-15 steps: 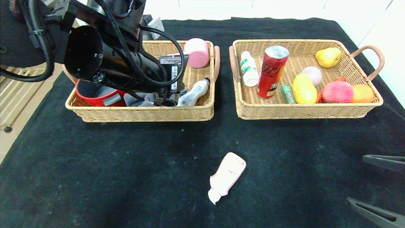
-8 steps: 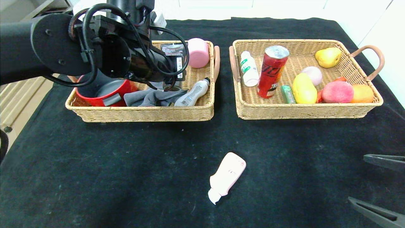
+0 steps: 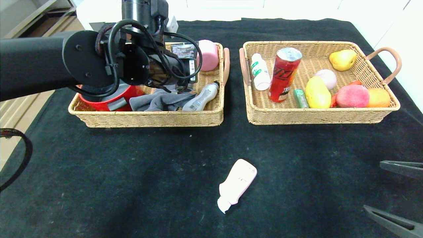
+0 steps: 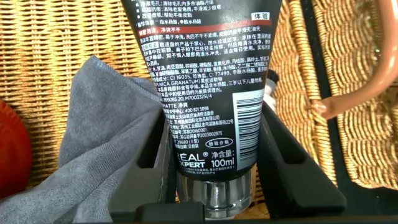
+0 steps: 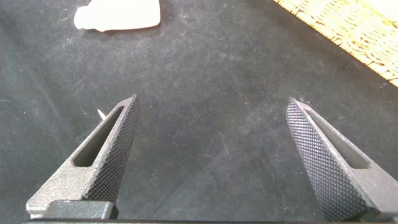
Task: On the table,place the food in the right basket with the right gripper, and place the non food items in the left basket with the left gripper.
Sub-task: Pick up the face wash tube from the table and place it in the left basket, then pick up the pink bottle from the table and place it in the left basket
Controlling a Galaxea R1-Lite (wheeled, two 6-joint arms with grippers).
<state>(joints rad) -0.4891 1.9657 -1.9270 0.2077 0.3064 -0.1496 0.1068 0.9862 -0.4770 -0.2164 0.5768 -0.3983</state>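
Observation:
My left gripper (image 3: 181,74) hangs over the left basket (image 3: 148,120), shut on the dark printed tube (image 3: 186,58). In the left wrist view the tube (image 4: 205,81) sits between both fingers (image 4: 152,146), grey cap toward the camera. The white curvy bottle (image 3: 201,97) lies in the left basket. The pale pink squeeze tube (image 3: 238,183) lies on the black table (image 3: 132,172) near the front middle; it also shows in the right wrist view (image 5: 118,14). The small white bottle (image 3: 260,71), red can (image 3: 284,74) and peach (image 3: 352,96) are in the right basket (image 3: 317,115). My right gripper (image 3: 371,185) is open and empty at the front right.
The left basket also holds a red bowl (image 3: 109,99), a grey cloth (image 3: 158,100) and a pink cup (image 3: 208,54). The right basket also holds a yellow pear (image 3: 342,59), a yellow fruit (image 3: 317,92) and other fruit. The table's left edge drops to the floor.
My left arm has swung round and the dark tube has moved toward the back of the left basket. The grey cloth and red bowl now show more. The right gripper has not moved.

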